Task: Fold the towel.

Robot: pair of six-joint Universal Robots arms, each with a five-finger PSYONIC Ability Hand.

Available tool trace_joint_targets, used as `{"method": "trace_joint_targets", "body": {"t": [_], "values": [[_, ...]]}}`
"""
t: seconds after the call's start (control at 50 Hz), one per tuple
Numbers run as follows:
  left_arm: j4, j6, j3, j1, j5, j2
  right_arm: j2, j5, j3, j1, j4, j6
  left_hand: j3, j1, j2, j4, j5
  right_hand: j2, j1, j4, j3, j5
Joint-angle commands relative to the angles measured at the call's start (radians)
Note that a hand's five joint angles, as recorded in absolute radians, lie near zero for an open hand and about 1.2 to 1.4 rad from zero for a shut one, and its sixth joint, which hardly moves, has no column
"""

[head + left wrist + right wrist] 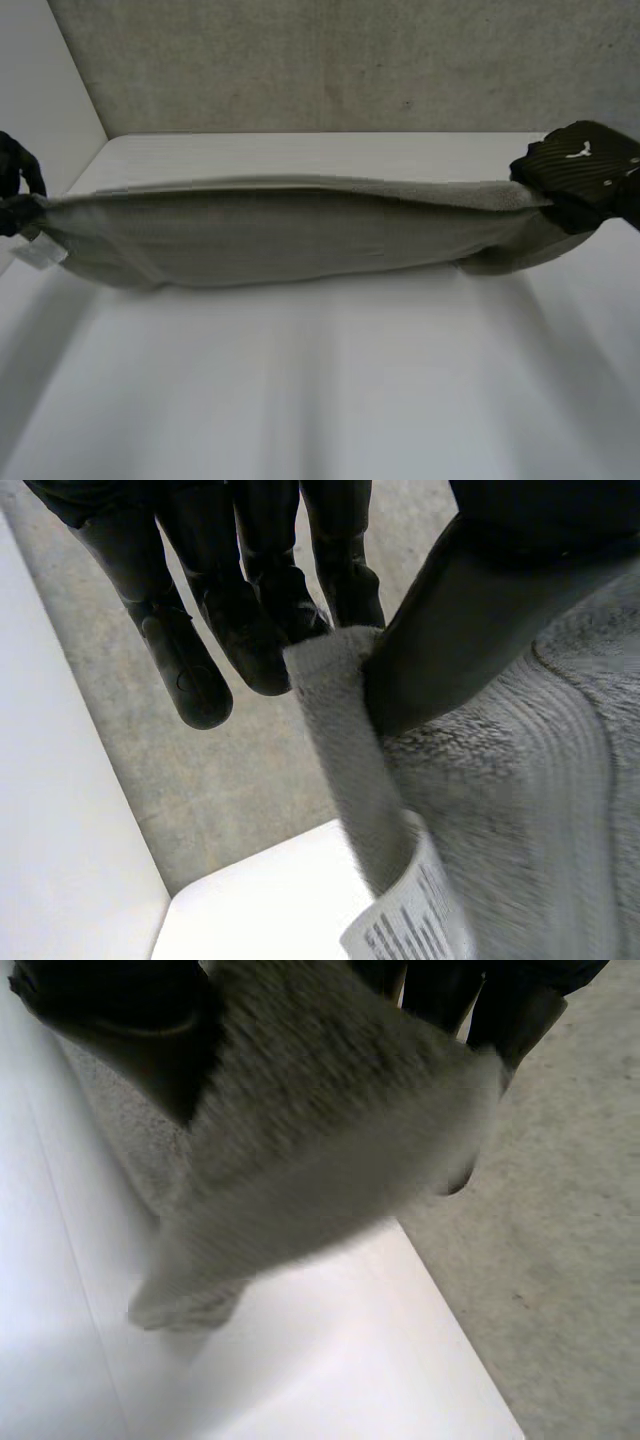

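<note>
The towel (280,235) is held up over the white table (320,400), pulled long btw. the two hands. The left hand (18,185) has one end & the right hand (580,170) has the other. The middle doesn't sag. Can't tell if the low edge touches the table.

Left wrist view: the left thumb (440,630) pinches a towel corner against the nearest of the left fingers (345,580). The others hang straight & hold nothing. A small white label (410,920) hangs just under that corner.

Right wrist view: the right thumb (110,1020) & right fingers (515,1015) pinch the other end, w/ cloth draped over most of the hand.

How it will handle, prob.: soft, floppy & light. It won't hold a shape alone, so any loose part will droop. The fluffy cloth should not slip much, but a thin pinch could pull free if tugged hard.

Best place to hold: the corners or short ends, as now, pulled just tight enough to be flat. To fold it, I think both ends must move together & evenly, or the edges won't line up.
</note>
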Motion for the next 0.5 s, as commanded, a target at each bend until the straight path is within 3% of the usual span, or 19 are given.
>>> {"method": "trace_joint_targets", "body": {"t": [0.02,0.16,0.32,0.38,0.46,0.48,0.5], "values": [[0.006,-0.037,0.004,0.025,0.049,-0.031,-0.001,0.002,-0.040,-0.006,0.013,0.007,0.008,0.051,0.011,0.004,0.026,-0.105,-0.106,-0.109,-0.111,-0.115],[0.046,-0.037,0.057,-0.015,0.035,-0.150,0.108,0.016,-0.053,0.002,0.011,0.001,0.008,0.051,0.011,0.004,0.026,-0.109,-0.110,-0.112,-0.114,-0.118],[0.047,0.002,0.163,-0.153,-0.025,-0.371,0.257,0.089,-0.119,0.049,0.030,-0.005,0.008,0.051,0.011,0.004,0.026,-0.074,-0.074,-0.077,-0.079,-0.083],[0.032,0.076,0.226,-0.213,-0.084,-0.483,0.350,0.146,-0.198,0.103,0.049,-0.006,0.008,0.051,0.011,0.004,0.026,-0.024,-0.025,-0.027,-0.029,-0.033],[-0.057,0.209,0.402,-0.320,-0.227,-0.658,0.444,0.211,-0.321,0.161,0.106,-0.014,0.008,0.051,0.011,0.004,0.026,0.020,0.020,0.017,0.015,0.011],[-0.057,0.210,0.403,-0.320,-0.227,-0.659,0.493,0.247,-0.406,0.196,0.134,-0.028,0.008,0.051,0.011,0.004,0.026,0.023,0.023,0.020,0.018,0.014],[-0.109,0.249,0.489,-0.352,-0.282,-0.712,0.539,0.280,-0.509,0.230,0.154,-0.042,0.008,0.051,0.011,0.004,0.026,0.029,0.028,0.026,0.024,0.020]]}}
